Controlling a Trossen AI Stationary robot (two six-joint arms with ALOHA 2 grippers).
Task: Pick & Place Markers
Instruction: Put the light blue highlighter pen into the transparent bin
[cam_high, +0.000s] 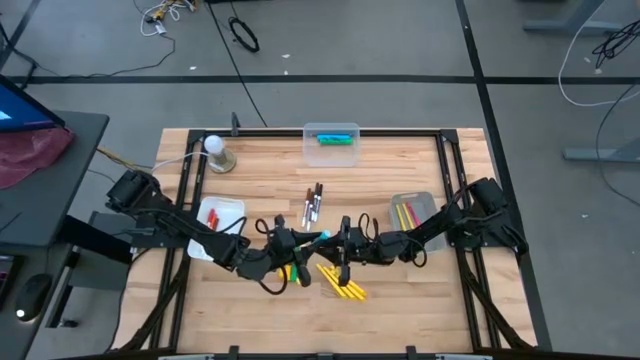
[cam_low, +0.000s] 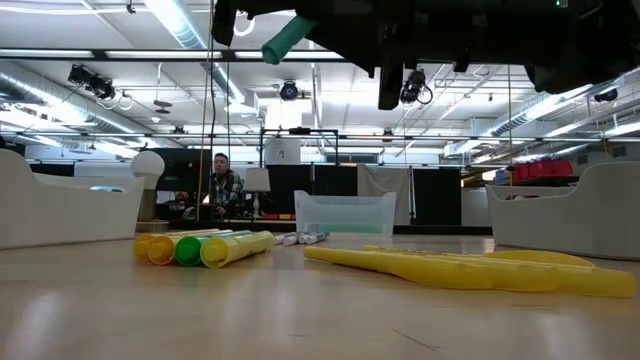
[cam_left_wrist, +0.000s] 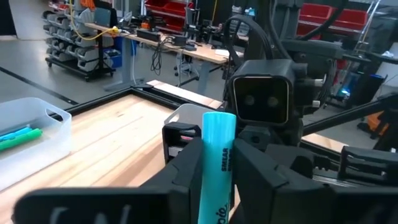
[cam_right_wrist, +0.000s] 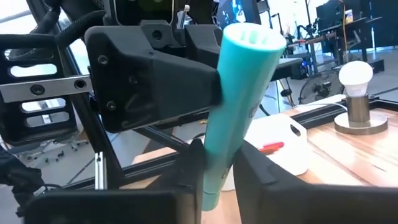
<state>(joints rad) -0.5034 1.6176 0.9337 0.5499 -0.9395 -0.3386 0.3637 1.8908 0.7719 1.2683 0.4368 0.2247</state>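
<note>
A chunky teal marker (cam_high: 316, 238) hangs in the air over the table's middle, between my two grippers, which meet tip to tip. My left gripper (cam_high: 300, 244) comes from the left and is shut on it. My right gripper (cam_high: 343, 246) comes from the right and is shut on it too. The low view shows the marker (cam_low: 284, 40) tilted high above the tabletop. On the wood lie chunky yellow and green markers (cam_low: 200, 247), slim yellow ones (cam_high: 342, 282) and thin white ones (cam_high: 312, 205). My left gripper pinches the teal marker's barrel (cam_left_wrist: 217, 168) between its two fingers, which lie along it. One end of the marker (cam_left_wrist: 217, 118) sticks out ahead toward the right arm. The marker is lifted clear and tilted. My right gripper pinches the teal marker near one end (cam_right_wrist: 217, 171), one finger (cam_right_wrist: 186, 168) on each side, coming level from the table's right. The ribbed far end (cam_right_wrist: 250, 36) rises past the left gripper's fingers (cam_right_wrist: 180, 81).
A clear bin (cam_high: 330, 143) at the far edge holds blue and green markers. A white bin (cam_high: 220, 215) on the left holds red ones, and a grey bin (cam_high: 410, 212) on the right holds slim yellow and red ones. A bulb on a stand (cam_high: 215, 152) is far left. A person (cam_low: 222, 182) sits beyond the table.
</note>
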